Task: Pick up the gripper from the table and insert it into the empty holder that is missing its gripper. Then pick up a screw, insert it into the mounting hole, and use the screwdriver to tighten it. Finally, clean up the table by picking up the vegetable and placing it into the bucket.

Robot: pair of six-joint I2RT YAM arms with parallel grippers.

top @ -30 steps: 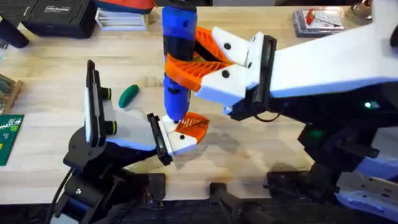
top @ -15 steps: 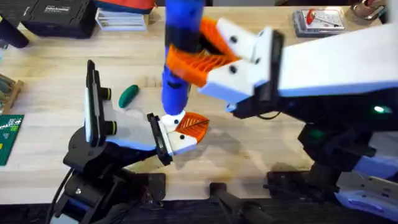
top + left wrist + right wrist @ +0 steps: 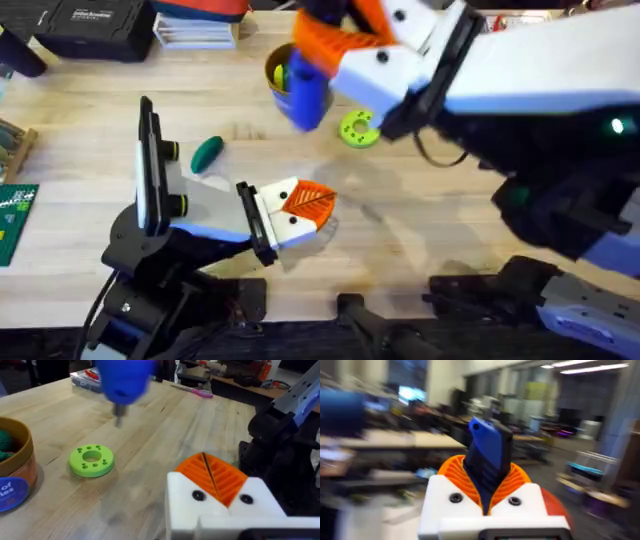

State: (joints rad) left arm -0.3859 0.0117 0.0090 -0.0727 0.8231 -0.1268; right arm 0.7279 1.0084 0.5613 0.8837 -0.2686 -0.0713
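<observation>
My right gripper [image 3: 335, 45] hangs high over the far middle of the table, shut on the blue screwdriver [image 3: 305, 95]. The right wrist view shows its orange pads [image 3: 515, 477] clamping the screwdriver [image 3: 487, 455]. Its dark tip [image 3: 118, 415] points down, clear of the wood. My left gripper [image 3: 312, 205] rests low near the front, pads together. The orange ribbed gripper [image 3: 215, 475] sits in the white holder [image 3: 220, 505], which shows two dark screw heads. The dark green vegetable [image 3: 207, 153] lies on the table left of centre. The bucket [image 3: 278, 72] stands partly behind the screwdriver.
A lime-green disc with holes [image 3: 357, 130] lies right of the bucket [image 3: 12, 475], which holds green items. A black case [image 3: 90, 25] and a red-edged parts tray [image 3: 510, 30] sit along the far edge. A green circuit board [image 3: 12, 215] lies at the left edge.
My right arm lifted the screwdriver off the holder at the left gripper and carried it up and toward the far side, uncovering the bucket and the lime disc. The left arm has stayed still.
</observation>
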